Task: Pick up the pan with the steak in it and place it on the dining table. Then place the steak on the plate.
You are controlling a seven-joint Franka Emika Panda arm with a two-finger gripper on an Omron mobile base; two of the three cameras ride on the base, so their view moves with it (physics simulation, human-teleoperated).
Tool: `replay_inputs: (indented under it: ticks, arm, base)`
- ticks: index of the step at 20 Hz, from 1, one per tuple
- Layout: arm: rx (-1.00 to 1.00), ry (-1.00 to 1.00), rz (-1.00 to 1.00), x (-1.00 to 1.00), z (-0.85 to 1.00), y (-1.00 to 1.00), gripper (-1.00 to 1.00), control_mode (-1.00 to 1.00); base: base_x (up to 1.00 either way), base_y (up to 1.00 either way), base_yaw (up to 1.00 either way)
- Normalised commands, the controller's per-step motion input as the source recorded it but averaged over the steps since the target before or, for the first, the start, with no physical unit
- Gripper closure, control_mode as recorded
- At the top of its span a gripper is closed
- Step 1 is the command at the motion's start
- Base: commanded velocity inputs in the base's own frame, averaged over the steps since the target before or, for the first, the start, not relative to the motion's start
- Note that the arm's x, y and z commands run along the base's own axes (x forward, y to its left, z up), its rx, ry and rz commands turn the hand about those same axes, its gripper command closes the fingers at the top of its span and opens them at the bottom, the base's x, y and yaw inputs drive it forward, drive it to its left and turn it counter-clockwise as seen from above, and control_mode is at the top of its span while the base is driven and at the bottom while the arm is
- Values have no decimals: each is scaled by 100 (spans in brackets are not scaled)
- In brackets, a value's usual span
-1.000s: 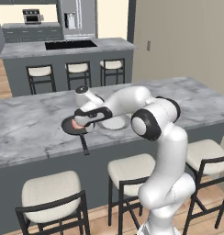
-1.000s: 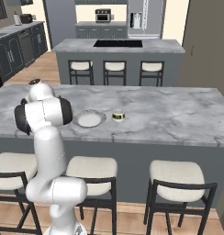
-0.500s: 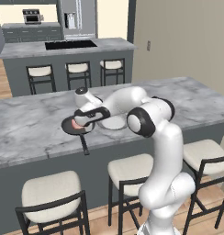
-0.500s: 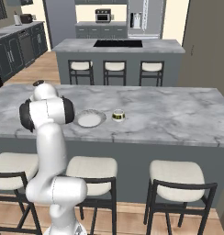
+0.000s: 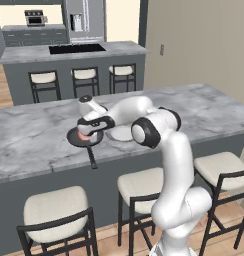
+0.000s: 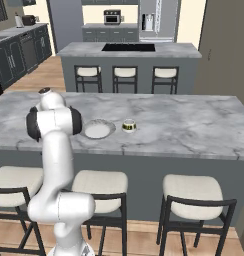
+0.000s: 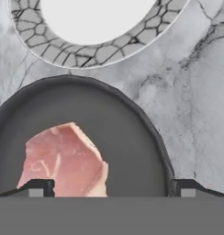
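The grey-white veined marble worktop [image 5: 39,135] carries the black pan [image 5: 84,139] with its handle toward the stools, the pale plate [image 6: 97,129] just beside it, and a small bowl [image 6: 128,125] near the plate.

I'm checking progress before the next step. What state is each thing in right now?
pan: resting flat on the dining table, beside the plate, handle toward the stools.
steak: lying in the pan, not yet on the plate.
plate: on the table, bare, crackle-patterned rim.
pincer: open, hanging just above the steak, holding nothing.
small bowl: upright on the table, right of the plate.
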Motion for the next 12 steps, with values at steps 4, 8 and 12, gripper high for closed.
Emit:
replay_inputs:
  ticks: [4, 8, 12]
  arm:
    - [-1, 5, -7, 23, -21, 19, -100, -100]
    - [-4, 6, -7, 30, -19, 15, -100, -100]
    - [-4, 5, -5, 21, -22, 10, -100, -100]
  base:
    - [0, 0, 0]
    - [0, 0, 0]
    - [0, 0, 0]
